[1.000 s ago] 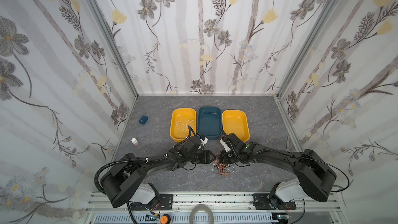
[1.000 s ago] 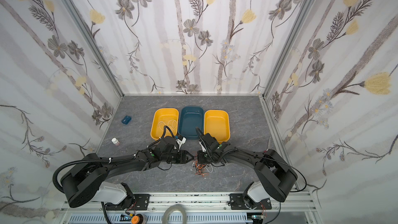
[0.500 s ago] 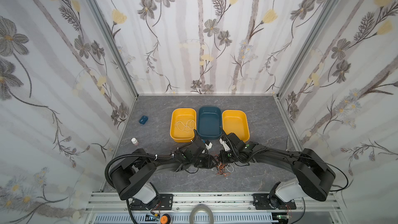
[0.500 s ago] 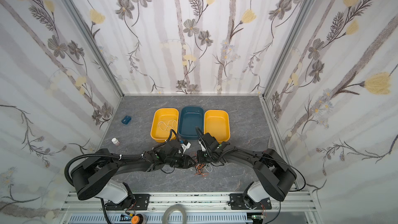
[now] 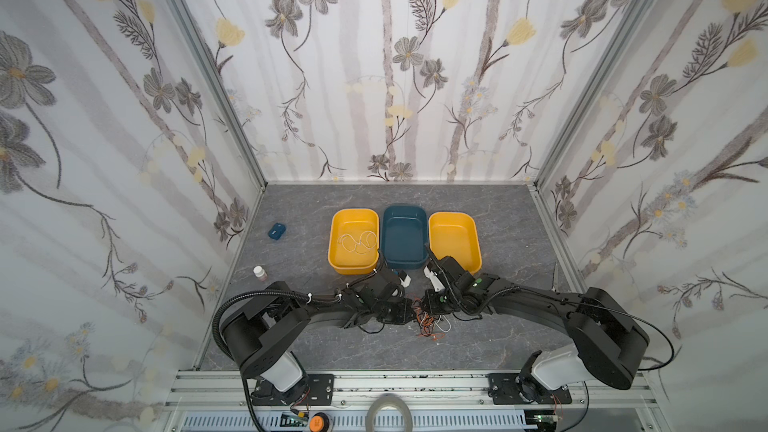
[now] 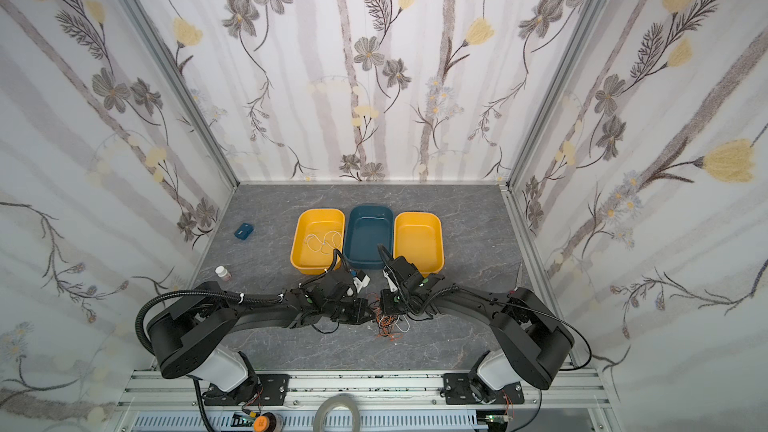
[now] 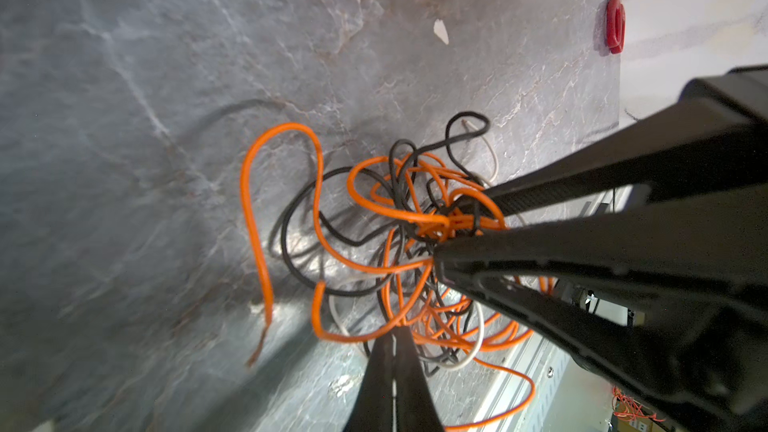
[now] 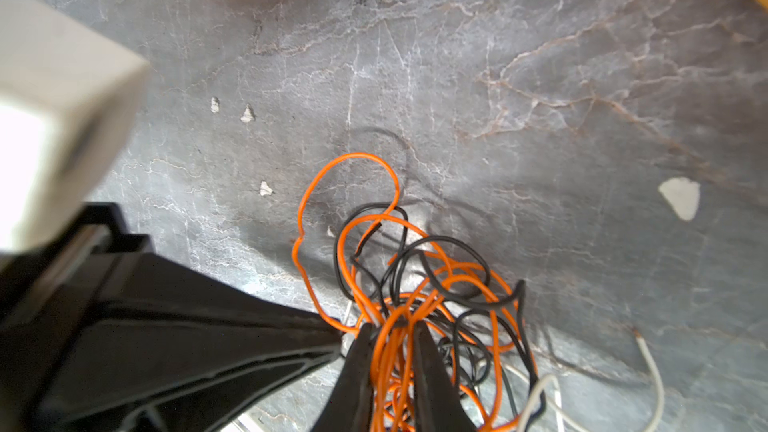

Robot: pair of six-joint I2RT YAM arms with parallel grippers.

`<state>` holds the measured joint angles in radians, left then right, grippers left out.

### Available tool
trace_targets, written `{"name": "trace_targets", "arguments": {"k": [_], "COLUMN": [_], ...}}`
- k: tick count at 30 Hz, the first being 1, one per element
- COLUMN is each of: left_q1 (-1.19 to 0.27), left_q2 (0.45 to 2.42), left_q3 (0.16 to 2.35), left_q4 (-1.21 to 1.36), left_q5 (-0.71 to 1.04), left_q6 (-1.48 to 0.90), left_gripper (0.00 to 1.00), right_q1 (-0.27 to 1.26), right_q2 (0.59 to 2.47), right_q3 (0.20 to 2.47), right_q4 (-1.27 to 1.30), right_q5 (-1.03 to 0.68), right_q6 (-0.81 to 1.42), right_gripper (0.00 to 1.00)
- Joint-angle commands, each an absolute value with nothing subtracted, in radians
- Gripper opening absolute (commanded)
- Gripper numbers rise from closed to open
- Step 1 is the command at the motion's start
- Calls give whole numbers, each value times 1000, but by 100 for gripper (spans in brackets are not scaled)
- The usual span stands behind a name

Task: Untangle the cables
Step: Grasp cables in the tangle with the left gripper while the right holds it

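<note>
closely, left pincer and right pincer clamp the cables, blue tray beyond.

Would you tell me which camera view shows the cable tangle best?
The left wrist view: the cable tangle fills the middle, its orange, black and white strands distinct. The right wrist view is as close but crops it at the edge. In both top views it is only a tiny cluster.
</note>
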<state>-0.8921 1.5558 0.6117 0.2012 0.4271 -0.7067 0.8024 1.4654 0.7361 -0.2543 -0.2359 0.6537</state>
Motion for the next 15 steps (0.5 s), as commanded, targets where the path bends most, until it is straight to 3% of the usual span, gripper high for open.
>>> {"name": "trace_targets", "arguments": {"k": [1,6,15], "left_q1": [-879,-849,-756], "left_q2": [1508,1383,1125], "left_q3": [629,632,634], "left_q4": [102,-13,-179], "left_q5": [367,313,246], "left_q6": [-687,-676,-676], "left_gripper": [0,0,0], "right_q1": [801,800,797], "right_q2": [1451,1430,1431], "right_q3": [733,729,731], "right_q4": [-286,-327,-392], "right_q5": [-204,-159,-104], "right_q6": [648,634,615], "right_gripper": [20,33,32]}}
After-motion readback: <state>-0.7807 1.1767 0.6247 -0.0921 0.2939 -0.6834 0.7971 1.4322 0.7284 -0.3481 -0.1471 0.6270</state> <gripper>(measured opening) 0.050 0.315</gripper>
